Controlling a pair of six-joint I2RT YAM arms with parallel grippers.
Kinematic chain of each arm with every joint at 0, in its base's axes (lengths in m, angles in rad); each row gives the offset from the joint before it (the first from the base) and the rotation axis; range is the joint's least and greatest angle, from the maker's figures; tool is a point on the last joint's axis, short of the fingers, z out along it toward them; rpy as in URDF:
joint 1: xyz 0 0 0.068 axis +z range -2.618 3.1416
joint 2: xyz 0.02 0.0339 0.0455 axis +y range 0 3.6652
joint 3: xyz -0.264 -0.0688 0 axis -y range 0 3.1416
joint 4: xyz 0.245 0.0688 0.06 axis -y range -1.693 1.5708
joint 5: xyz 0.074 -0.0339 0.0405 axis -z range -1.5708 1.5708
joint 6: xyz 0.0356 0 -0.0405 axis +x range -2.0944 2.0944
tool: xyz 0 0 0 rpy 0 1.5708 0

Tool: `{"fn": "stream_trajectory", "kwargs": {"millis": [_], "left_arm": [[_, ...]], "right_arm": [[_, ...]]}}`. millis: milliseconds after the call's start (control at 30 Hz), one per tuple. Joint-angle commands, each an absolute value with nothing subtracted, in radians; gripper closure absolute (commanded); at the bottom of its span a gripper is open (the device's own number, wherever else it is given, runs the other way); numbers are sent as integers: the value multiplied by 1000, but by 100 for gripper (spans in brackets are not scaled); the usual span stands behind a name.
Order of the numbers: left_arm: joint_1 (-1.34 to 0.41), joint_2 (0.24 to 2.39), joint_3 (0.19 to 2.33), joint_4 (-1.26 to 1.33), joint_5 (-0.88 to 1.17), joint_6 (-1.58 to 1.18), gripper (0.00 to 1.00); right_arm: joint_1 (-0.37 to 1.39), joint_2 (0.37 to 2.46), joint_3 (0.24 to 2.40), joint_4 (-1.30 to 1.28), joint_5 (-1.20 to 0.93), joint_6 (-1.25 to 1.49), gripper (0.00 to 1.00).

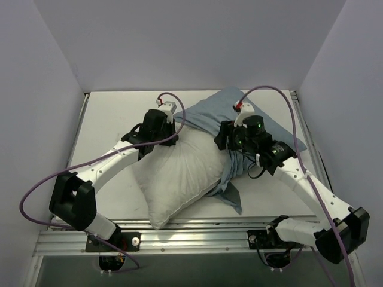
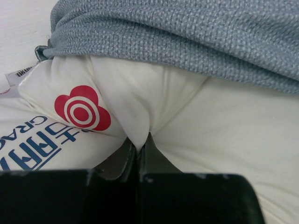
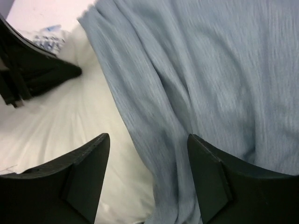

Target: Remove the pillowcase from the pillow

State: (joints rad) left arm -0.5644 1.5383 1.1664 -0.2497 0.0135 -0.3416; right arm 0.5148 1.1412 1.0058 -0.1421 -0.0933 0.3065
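So the big plump white fabric pillow [image 1: 176, 173] is lying diagonally across the white tabletop [image 1: 108, 113], with its near corner pointing at the arm bases. The thin pale blue-grey cloth pillowcase [image 1: 209, 113] only covers the far right end. The rest is scrunched up along the pillow's right side, and one corner trails off toward the near edge of the table. The left gripper [image 2: 139, 145] is clamped tight on a little pinch of the bare white pillow cover, just below the pillowcase hem, and its fingers are pretty much touching each other. Right next to that pinch, on the pillow's corner, there's a red flower-shaped logo [image 2: 81, 108] with white rings and some blue lettering [image 2: 39, 144] under it. A small white sewn tag [image 2: 21, 72] pokes out at the edge. The right gripper [image 3: 147, 154] is spread wide with nothing in it. It hangs over the spot where the bunched folds of pillowcase meet the bare pillow, one finger above white fabric and the other above blue-grey. Its wrist view also catches the left gripper, up in the top left corner. Purple cables [image 1: 281, 95] loop off both arms.
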Motion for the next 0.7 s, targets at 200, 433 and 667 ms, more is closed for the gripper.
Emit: {"fn": "stream_trajectory", "kwargs": {"millis": [200, 433, 667], "left_arm": [[-614, 1437, 1062, -390, -61, -345, 98], [-646, 1387, 1062, -411, -95, -344, 98], [-661, 1367, 1049, -414, -109, -359, 98]], "right_arm": [[601, 1432, 1428, -230, -32, 163, 19], [649, 1687, 1644, -275, -37, 98, 16], [658, 1868, 1678, -285, 39, 68, 19]]}}
